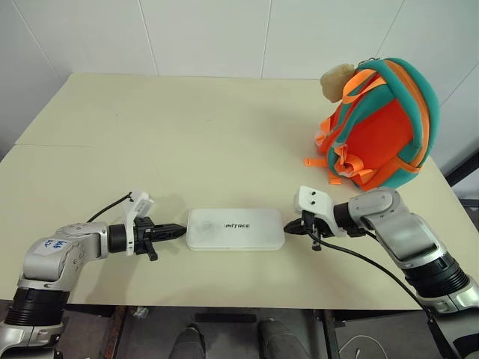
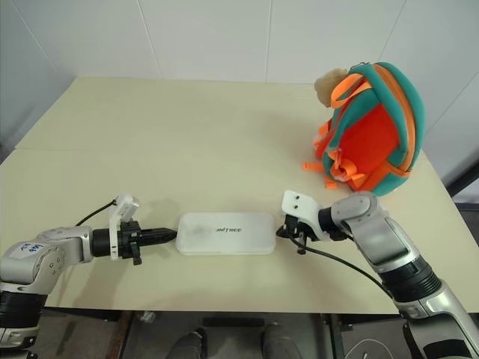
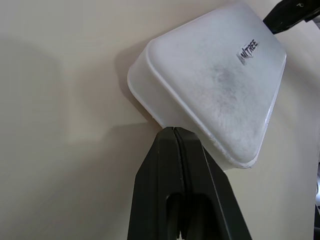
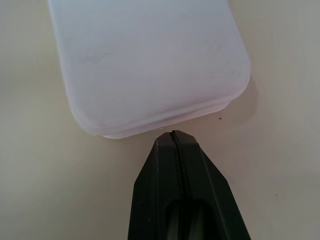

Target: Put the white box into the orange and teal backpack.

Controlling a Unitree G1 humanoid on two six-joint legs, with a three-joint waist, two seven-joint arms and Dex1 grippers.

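Note:
The white box (image 1: 235, 229) lies flat on the table near the front edge, its long side across my view, with small dark lettering on its lid. My left gripper (image 1: 182, 230) is shut, its tip at the box's left end (image 3: 150, 107). At the box's right end (image 4: 165, 117) my right gripper (image 1: 287, 226) is shut too, its tip just short of the rim. Neither gripper holds anything. The orange and teal backpack (image 1: 378, 127) stands upright at the far right of the table, well beyond my right arm.
A small beige plush charm (image 1: 337, 81) hangs at the backpack's top left. The beige table (image 1: 172, 134) stretches wide behind the box to a white wall. A black cable (image 1: 359, 258) runs along my right forearm.

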